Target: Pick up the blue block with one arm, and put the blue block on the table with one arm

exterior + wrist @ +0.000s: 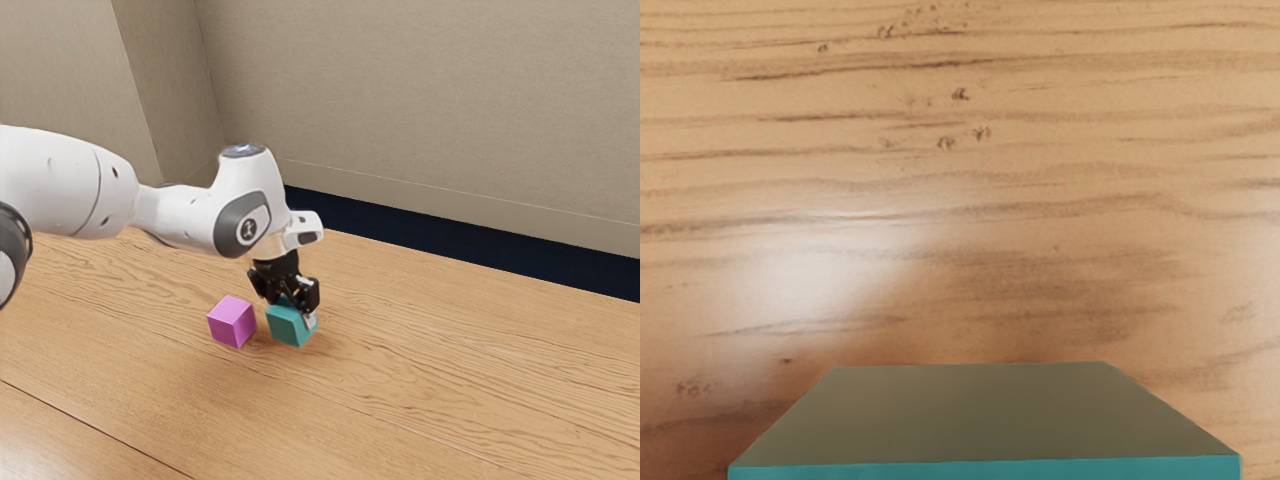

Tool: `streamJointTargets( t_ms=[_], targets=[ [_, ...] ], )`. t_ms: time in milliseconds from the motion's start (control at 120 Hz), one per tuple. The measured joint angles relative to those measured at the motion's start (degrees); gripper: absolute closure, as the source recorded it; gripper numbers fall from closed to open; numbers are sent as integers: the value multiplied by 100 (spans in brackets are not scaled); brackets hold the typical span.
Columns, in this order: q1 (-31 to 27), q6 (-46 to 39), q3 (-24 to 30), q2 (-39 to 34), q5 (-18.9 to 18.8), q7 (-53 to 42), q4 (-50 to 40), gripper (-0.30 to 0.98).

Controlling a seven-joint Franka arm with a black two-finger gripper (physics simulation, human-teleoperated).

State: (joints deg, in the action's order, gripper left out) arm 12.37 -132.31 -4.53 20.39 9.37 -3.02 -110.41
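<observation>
Now, block: A teal-blue cube (288,326) at the wooden table, six o'clock of the black two-finger gripper (292,312), seen from the exterior camera.
Gripper: Right at the cube; whether it is clamped or apart cannot be told.
Neighbor: A magenta cube (231,323) sits near the teal one, at its nine o'clock.
Arm: White and jointed (175,215), reaching in from ten o'clock.
Table: Light brown, grained wood (450,380).
Backdrop: Beige wall (430,100) at twelve.

The table (450,390) looks like smooth, glossy grained wood
</observation>
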Motion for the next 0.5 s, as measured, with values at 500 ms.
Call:
streamJointTargets(
  t_ms=[500],
  targets=[
    [4, 57, -8, -122, 118, 220, 12, 10]
  ],
)
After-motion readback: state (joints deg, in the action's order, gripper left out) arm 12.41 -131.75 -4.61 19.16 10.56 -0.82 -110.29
